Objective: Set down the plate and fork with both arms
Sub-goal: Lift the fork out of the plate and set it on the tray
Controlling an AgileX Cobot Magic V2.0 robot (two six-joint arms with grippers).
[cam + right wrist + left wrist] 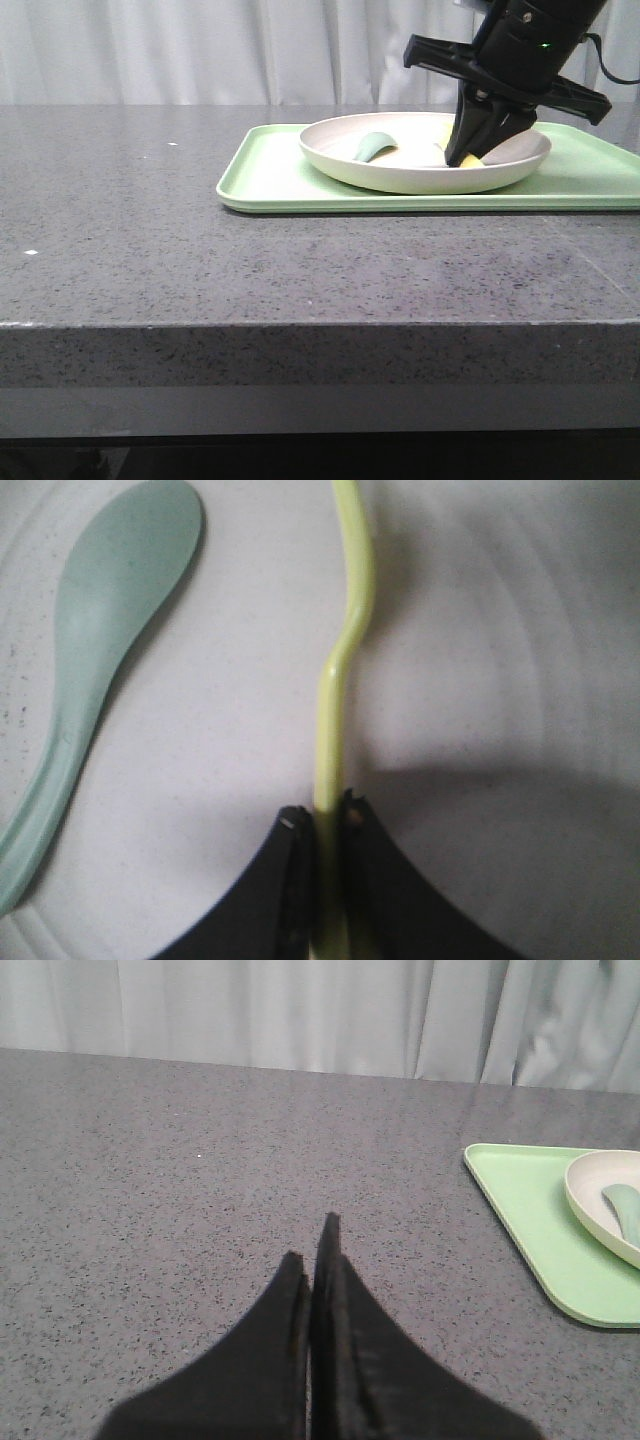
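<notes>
The right gripper (325, 825) clamps the fork (345, 670) inside the plate (400, 175), beside a green spoon (372, 147), on the tray (270, 170) near the desk's far right edge, while the left gripper (313, 1250) hangs closed and empty above bare desk (150, 230).

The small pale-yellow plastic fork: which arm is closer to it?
The right. Its fingers pinch the small pale-yellow plastic fork; the left gripper hangs over bare counter, well away.
</notes>
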